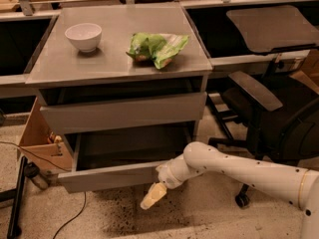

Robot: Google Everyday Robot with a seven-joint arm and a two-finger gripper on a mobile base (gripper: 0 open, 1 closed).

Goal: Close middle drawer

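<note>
The middle drawer [107, 176] is the wide, shallow grey one low in the cabinet. It stands pulled out, showing its flat grey floor and its low plain front panel. My gripper [153, 195] hangs at the right part of that front panel, just below its lower edge, cream tips pointing down and to the left. The white wrist [172, 173] lies against the panel's right end. The white arm [249, 176] comes in from the lower right.
Above it a grey drawer with a taller front [124, 112] sits slightly out. A white bowl [83, 36] and a green bag [157, 48] rest on the cabinet top [75, 66]. A black office chair [279, 123] is to the right, a cardboard box [42, 143] and cables to the left.
</note>
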